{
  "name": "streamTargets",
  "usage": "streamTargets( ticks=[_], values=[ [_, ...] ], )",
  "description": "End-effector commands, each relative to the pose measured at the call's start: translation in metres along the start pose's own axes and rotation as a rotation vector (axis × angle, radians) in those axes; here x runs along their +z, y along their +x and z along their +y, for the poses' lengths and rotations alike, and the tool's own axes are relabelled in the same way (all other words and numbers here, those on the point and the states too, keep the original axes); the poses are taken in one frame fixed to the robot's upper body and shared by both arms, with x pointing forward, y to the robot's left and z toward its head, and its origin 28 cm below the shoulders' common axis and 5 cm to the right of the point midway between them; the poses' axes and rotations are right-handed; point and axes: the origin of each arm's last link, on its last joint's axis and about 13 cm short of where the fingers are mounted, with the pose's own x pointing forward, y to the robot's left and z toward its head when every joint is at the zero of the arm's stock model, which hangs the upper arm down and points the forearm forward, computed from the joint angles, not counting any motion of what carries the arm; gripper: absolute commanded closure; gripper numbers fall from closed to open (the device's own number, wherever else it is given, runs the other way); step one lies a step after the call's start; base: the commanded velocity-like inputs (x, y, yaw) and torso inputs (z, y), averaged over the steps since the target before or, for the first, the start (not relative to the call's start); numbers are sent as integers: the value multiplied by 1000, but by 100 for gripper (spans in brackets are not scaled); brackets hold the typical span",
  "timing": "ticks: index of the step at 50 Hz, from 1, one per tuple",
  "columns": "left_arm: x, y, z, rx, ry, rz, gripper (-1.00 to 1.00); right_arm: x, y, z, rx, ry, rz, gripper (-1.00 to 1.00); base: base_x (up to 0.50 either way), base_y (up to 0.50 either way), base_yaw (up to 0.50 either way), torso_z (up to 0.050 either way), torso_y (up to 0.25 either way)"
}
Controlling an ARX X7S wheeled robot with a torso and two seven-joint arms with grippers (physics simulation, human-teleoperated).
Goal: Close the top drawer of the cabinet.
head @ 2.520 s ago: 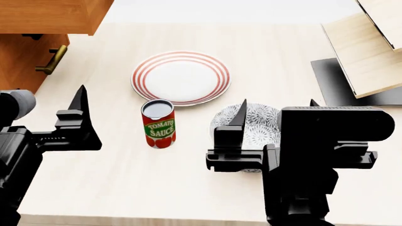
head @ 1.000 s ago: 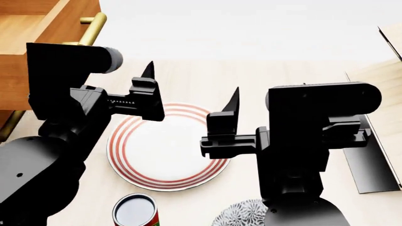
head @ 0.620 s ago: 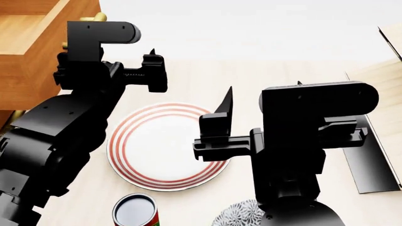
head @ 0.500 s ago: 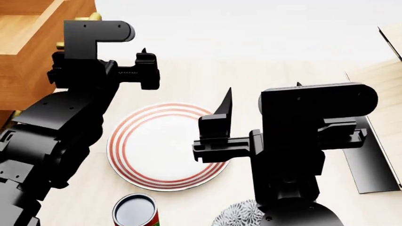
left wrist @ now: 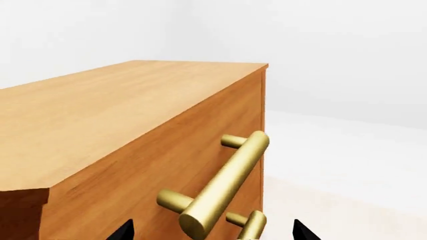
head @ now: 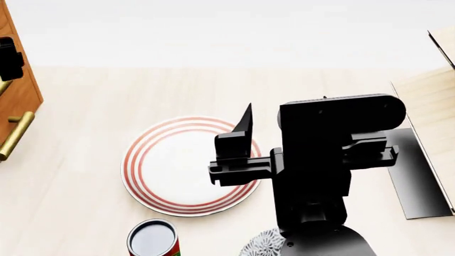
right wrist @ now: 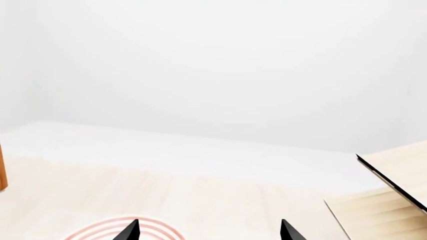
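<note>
Flat, bright, even light fills all three views, with no visible lamp and a white backdrop that runs almost featureless. The renders are sharp throughout, with no blur, grain or bending at the edges. Shadows are faint: the plate (head: 191,166) casts barely any on the pale table (head: 85,202). The brass handle (left wrist: 223,185) shows a soft sheen along its length rather than hard glare. The right gripper (head: 238,154) reads as near-solid black, its surface detail lost.
</note>
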Motion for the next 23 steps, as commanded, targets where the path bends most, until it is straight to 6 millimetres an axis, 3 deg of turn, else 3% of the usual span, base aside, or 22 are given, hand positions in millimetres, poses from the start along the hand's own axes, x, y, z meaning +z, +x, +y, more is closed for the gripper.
streamTargets(
  ticks=[1, 23],
  values=[
    [-1, 10, 36, 146, 11, 16, -100, -2, 1, 1, 3, -2, 5, -100, 0, 0, 0, 0, 0],
    [-3, 9, 33, 136, 20, 17, -100, -3, 2, 0, -1, 4, 6, -100, 2, 3, 4, 0, 0]
  ],
)
